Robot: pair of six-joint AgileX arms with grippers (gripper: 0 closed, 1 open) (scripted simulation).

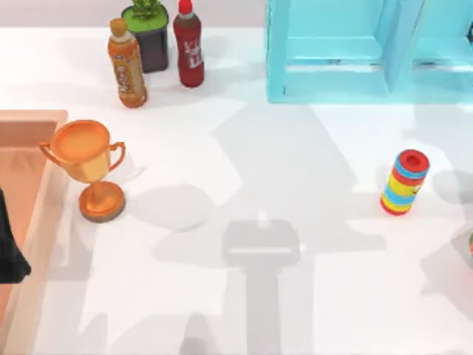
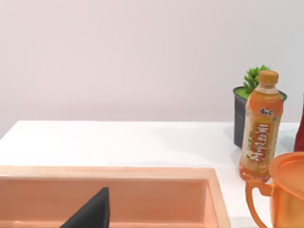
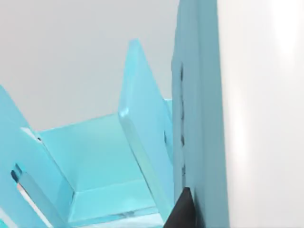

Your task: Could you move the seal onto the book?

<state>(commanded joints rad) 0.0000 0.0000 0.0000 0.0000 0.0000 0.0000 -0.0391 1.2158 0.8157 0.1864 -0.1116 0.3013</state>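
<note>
While your left tool hung over the wooden tray at the left edge of the table, and your right tool sat close against the light-blue shelf, you could not tell whether either was wide or narrow. Nor could you tell where the seal and the book lay, or how the seal looked. Judged risks: you could have mistaken the orange-gold trophy or orange bottle for the seal by colour, and the right tool could have struck the shelf when moving.

Trophy beside tray; 2 bottles flank plant.
</note>
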